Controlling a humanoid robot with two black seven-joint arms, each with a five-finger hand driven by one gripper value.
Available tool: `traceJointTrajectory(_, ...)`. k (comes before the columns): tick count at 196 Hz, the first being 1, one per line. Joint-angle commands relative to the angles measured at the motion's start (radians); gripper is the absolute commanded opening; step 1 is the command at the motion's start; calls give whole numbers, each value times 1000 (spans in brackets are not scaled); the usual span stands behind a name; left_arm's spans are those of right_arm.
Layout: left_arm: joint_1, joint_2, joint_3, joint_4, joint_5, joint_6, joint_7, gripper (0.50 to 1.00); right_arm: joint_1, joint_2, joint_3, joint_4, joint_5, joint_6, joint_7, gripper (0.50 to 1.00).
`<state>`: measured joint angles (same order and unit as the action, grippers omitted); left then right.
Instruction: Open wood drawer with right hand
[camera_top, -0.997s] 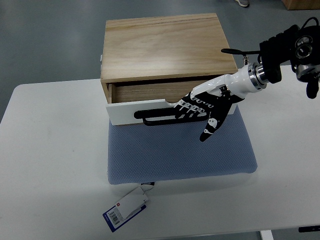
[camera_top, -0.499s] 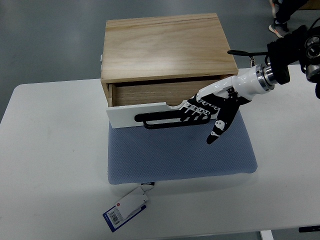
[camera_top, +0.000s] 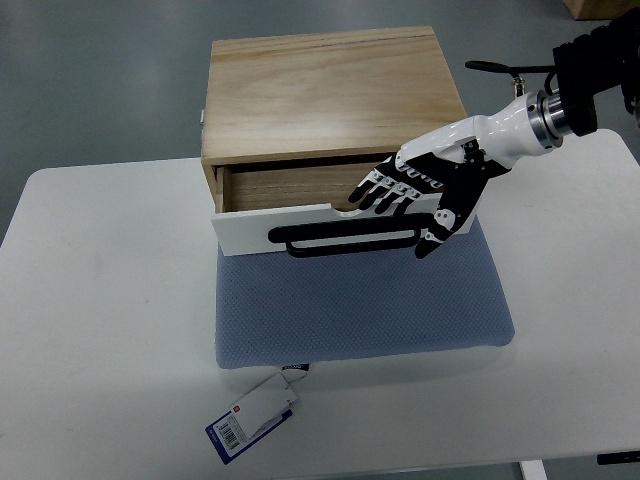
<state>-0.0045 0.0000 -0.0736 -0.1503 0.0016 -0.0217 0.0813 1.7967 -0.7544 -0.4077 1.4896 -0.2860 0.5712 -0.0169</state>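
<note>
The wood drawer box (camera_top: 330, 90) stands at the far side of the table. Its white drawer front (camera_top: 245, 228) is pulled out a little, showing a dark gap behind it, and its black bar handle (camera_top: 330, 241) is free. My right hand (camera_top: 405, 205) comes in from the upper right and hovers over the right part of the drawer front. Its fingers (camera_top: 378, 192) are spread and hold nothing, and the thumb (camera_top: 432, 240) points down past the handle's right end. The left arm does not show.
A blue-grey mat (camera_top: 360, 300) lies under and in front of the box on the white table (camera_top: 100, 320). A paper tag with a barcode (camera_top: 250, 415) lies near the table's front edge. Grey floor lies beyond the table.
My right hand has lifted a little, its fingers still spread. The drawer stays pulled out by the same small amount.
</note>
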Motion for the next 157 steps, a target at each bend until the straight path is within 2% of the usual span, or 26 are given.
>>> traceJointTrajectory(1,0,0,0,0,0,0,0,1000,12,-31,52,0,2,27,2,928)
traceJointTrajectory(39,0,0,0,0,0,0,0,1000,7,-97,115,-3,42,40,2,928)
traceJointTrajectory(71,0,0,0,0,0,0,0,1000,-8,-190,196,-25,200,26,3,926)
traceJointTrajectory(81,0,0,0,0,0,0,0,1000,-8,-191,196,-25,200,26,3,926)
traceJointTrajectory(82,0,0,0,0,-2,0,0,1000,-29,-215,213,-38,267,15,5,926)
traceJointTrajectory(93,0,0,0,0,0,0,0,1000,-59,-244,250,-57,326,-14,5,926)
traceJointTrajectory(119,0,0,0,0,0,0,0,1000,-186,-275,391,-107,364,-119,11,926)
traceJointTrajectory(129,0,0,0,0,0,0,0,1000,-186,-275,391,-107,364,-119,11,926)
traceJointTrajectory(130,0,0,0,0,0,0,0,1000,-266,-276,476,-127,364,-169,15,926)
traceJointTrajectory(136,0,0,0,0,0,0,0,1000,-324,-276,530,-140,363,-201,15,926)
traceJointTrajectory(141,0,0,0,0,0,0,0,1000,-358,-275,569,-147,360,-224,15,926)
traceJointTrajectory(151,0,0,0,0,0,0,0,1000,-358,-275,569,-147,360,-225,15,926)
traceJointTrajectory(152,0,0,0,0,0,0,0,1000,-444,-267,667,-167,351,-288,15,926)
traceJointTrajectory(157,0,0,0,0,0,0,0,1000,-481,-263,707,-175,349,-317,14,926)
